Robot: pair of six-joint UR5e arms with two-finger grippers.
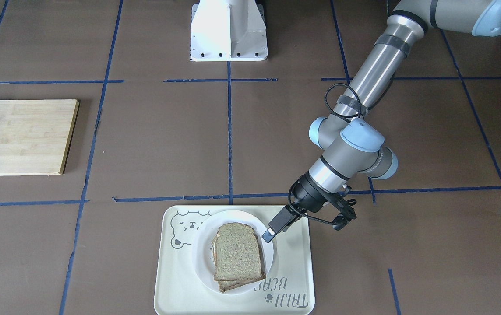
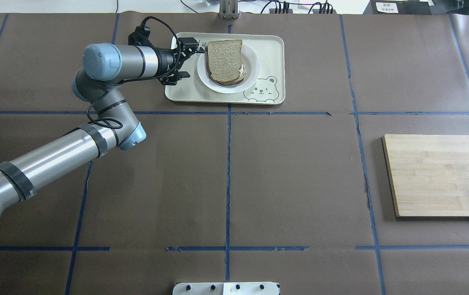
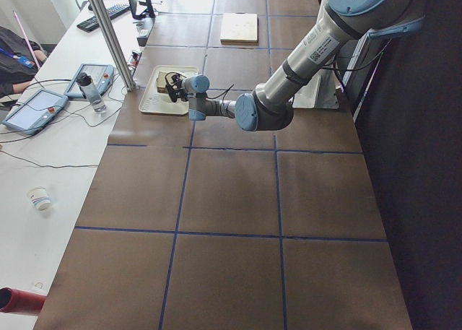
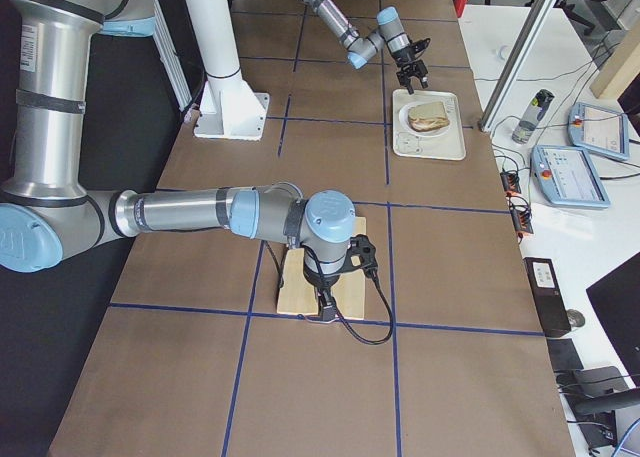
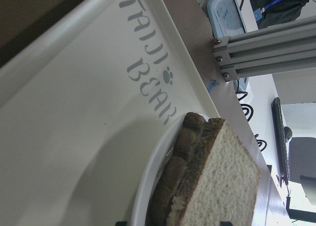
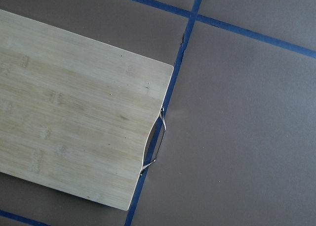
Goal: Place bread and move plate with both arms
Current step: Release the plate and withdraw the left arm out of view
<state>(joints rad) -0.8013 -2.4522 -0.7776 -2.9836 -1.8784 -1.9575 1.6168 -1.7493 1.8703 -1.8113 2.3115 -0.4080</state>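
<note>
Here's the brown wholemeal bread slice (image 1: pixel 237 251), lying flat on top of a second slice on the small round white plate (image 1: pixel 200 258). The plate sits inside the cream rectangular tray (image 1: pixel 290 262) at the middle of the counter's far edge, the operators' side. The tray carries a bear drawing in one corner and grey lettering that reads "TAIJI BEAR", with a little paw print, in the opposite corner.

The left gripper (image 1: pixel 306 227) reaches in low from the side, jaws spread wide and gripping nothing. One black finger (image 1: pixel 276 225) hangs over the plate's rim just beside the bread's corner; whether it touches the bread is hard to tell.

Over at the counter's right end, the pale bamboo cutting board (image 2: pixel 439 174) lies flat, a thin metal handle (image 6: pixel 154 144) along one short side. The right gripper (image 4: pixel 325 302) hangs above it, and I cannot tell whether it is clenched or released
</note>
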